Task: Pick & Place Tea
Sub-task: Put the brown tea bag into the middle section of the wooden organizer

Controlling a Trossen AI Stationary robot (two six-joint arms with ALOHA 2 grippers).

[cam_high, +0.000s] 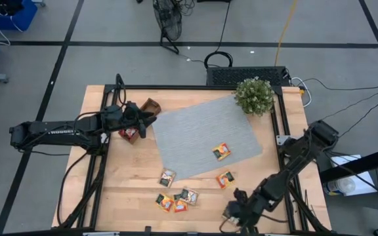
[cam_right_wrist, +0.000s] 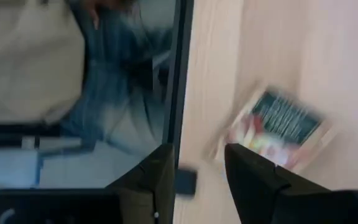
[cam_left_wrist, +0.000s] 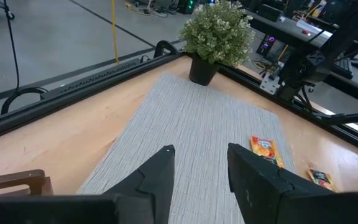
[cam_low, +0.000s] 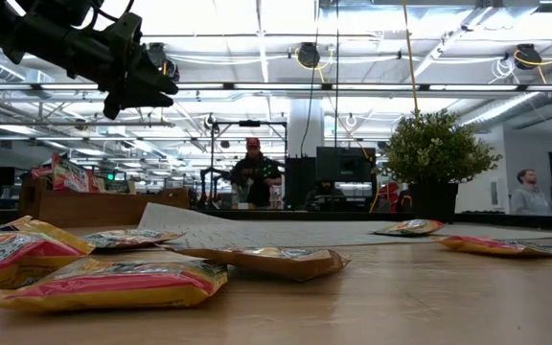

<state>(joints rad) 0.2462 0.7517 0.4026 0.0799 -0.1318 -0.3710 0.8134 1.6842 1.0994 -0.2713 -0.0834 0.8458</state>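
One grey mat (cam_high: 205,136), one potted plant (cam_high: 254,96), one wooden tray (cam_high: 138,122), and at least seven loose tea sachets (cam_high: 222,151).

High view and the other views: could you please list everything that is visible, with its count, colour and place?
tea sachets: at least seven loose, red, orange, yellow; one on the mat, five on the wood in front of it, one by the right gripper; more in the tray
woven mat: one, grey, table centre
wooden tray: one, brown, left of mat
potted plant: one, green, mat's far right corner
table: one, pale wood
people: two, room behind
left gripper: open, above tray
right gripper: open, front edge
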